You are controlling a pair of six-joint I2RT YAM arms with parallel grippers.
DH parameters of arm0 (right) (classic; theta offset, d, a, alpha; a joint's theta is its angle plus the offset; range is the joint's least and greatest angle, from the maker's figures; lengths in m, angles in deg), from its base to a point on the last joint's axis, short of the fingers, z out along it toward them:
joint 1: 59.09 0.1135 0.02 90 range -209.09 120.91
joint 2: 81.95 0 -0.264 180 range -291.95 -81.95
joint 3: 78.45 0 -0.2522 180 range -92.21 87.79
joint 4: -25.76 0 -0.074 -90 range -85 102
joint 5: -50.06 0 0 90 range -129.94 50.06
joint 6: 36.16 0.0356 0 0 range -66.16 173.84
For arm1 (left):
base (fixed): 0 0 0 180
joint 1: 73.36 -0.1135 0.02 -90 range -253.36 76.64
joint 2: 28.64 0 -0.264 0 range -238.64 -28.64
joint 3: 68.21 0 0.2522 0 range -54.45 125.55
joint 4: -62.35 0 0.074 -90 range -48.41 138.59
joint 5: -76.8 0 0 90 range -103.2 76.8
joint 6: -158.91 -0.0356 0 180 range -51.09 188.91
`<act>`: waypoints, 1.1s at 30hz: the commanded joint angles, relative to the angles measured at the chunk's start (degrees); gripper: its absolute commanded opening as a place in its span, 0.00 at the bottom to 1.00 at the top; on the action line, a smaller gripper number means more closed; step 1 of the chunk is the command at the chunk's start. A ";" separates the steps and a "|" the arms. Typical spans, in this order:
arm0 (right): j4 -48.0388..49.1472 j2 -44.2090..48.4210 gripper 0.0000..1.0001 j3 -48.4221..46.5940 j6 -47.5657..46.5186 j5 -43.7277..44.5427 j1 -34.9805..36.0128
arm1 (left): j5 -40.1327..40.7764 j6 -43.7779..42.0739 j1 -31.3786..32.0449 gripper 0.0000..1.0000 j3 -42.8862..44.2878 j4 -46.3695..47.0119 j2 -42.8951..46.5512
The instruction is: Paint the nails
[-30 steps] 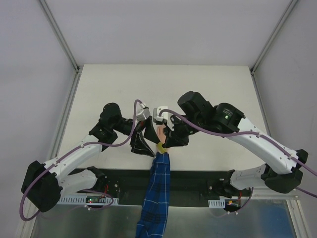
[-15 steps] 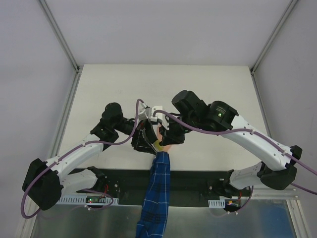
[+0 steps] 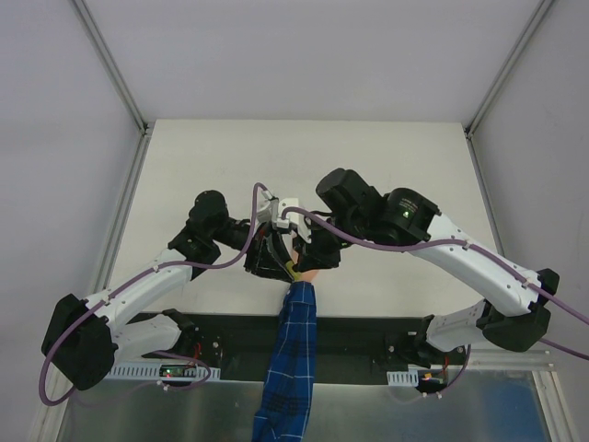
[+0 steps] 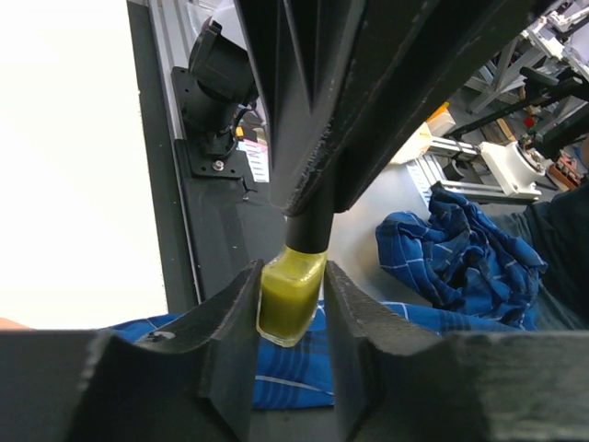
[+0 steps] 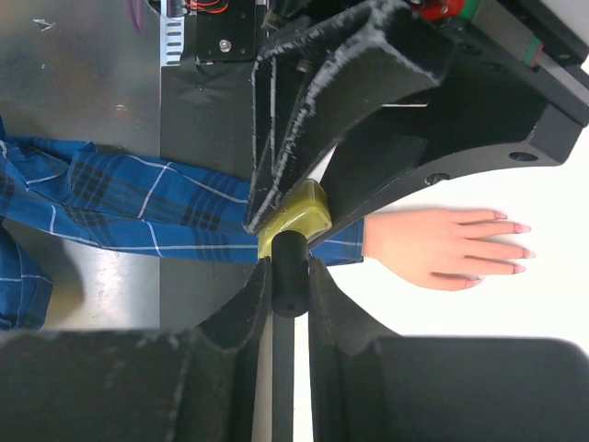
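Jaws both closed: left gripper (image 4: 292, 281) pinches the yellow polish bottle (image 4: 290, 302), right gripper (image 5: 290, 274) clamps its black cap (image 5: 290, 258). Nails (image 5: 515, 247), at three o'clock in the right wrist view, look bare; the cap seems unopened, so all painting remains.

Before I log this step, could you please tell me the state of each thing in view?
left gripper: shut on the polish bottle.
right gripper: shut on the cap.
polish bottle: cap on, yellow polish inside.
mannequin hand: lying flat, palm down, fingers straight.
nails: pale pink, no yellow polish visible.
sleeve: rumpled, covering the wrist.
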 commanded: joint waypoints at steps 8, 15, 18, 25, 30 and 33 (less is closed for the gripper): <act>7.26 1.19 0.19 1.33 7.25 11.60 0.64 | 4.61 -3.33 0.53 0.00 1.66 -0.37 1.53; 15.26 5.58 0.66 6.96 26.93 23.09 0.64 | 14.62 -11.77 0.44 0.00 1.40 -8.29 5.74; 16.15 7.52 0.69 7.75 38.88 30.04 0.73 | 20.51 -15.02 0.53 0.00 2.10 -12.59 6.97; 14.83 6.82 0.71 6.70 59.82 35.87 0.73 | 34.14 -18.63 0.53 0.00 0.08 -14.18 12.16; 13.68 2.08 0.63 2.84 64.05 35.87 0.64 | 40.92 -20.39 0.61 0.00 -1.59 -14.54 16.20; 15.00 1.11 0.59 2.22 64.22 36.84 0.73 | 42.42 -20.92 0.61 0.00 -2.12 -14.54 17.35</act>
